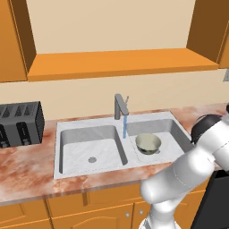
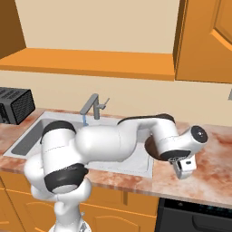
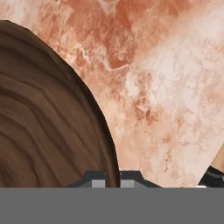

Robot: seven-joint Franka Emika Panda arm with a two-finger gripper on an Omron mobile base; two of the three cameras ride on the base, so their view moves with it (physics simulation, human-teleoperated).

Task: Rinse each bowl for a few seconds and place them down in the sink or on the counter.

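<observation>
The dark brown bowl (image 3: 48, 122) sits at the left of the hand view, its wood-grained rim running down between my fingertips. My gripper (image 3: 113, 178) is shut on that rim, just above the reddish marbled counter (image 3: 166, 87) to the right of the sink. In the right base view the gripper (image 2: 182, 168) hangs low over the counter, with the brown bowl (image 2: 150, 152) mostly hidden behind my wrist. The cream-green bowl (image 1: 148, 143) rests upright in the right basin of the sink (image 1: 89, 147). From the grey faucet (image 1: 120, 106) a thin stream of water (image 1: 125, 126) falls beside it.
A black toaster (image 1: 20, 123) stands on the counter left of the sink. A dark oven front (image 2: 195, 217) lies below the counter at the right. An orange wooden ledge (image 1: 120, 62) and wall cabinets (image 2: 204, 41) hang above.
</observation>
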